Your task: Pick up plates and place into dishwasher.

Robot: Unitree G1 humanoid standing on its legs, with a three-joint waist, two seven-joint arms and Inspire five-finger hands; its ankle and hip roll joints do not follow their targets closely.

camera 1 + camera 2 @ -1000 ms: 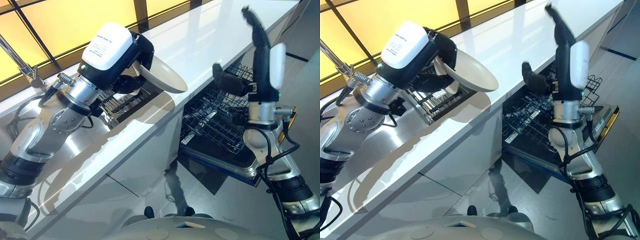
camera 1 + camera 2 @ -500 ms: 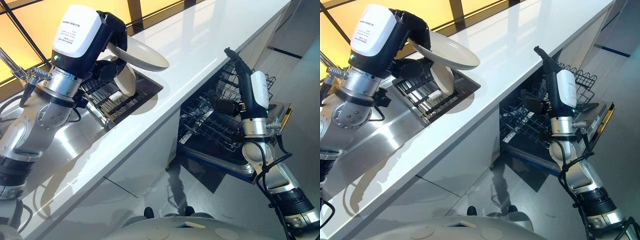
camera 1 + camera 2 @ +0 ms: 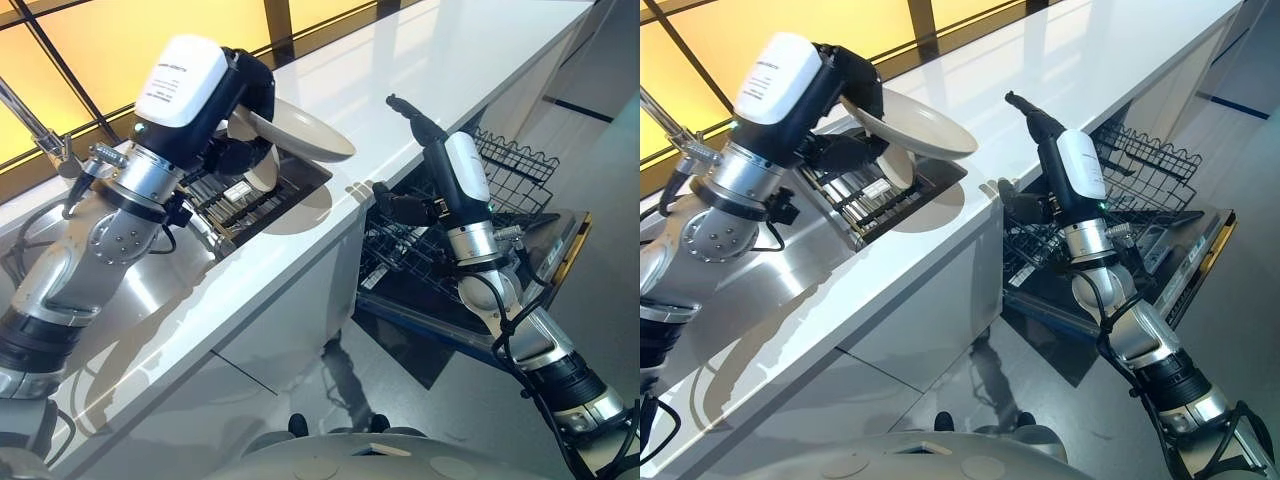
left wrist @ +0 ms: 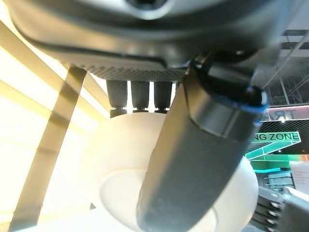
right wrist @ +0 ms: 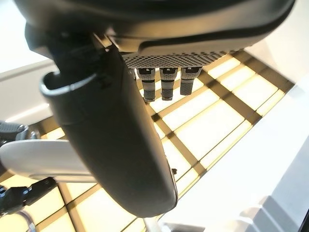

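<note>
One plate held; right hand nearer.

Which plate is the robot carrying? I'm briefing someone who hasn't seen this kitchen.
Start at the long white counter, then find the sunken dish rack at its window end. Above the rack, the left hand grips a cream plate, the only plate lifted in the air; another stands in the rack.

Left arm and right arm are showing silver-grey jointed housings, with black ribbed bands lower down; a round cap on the left arm is carrying small screws. Left hand and right hand are presenting dark casings, each wearing a white rounded cover bearing small print.
</note>
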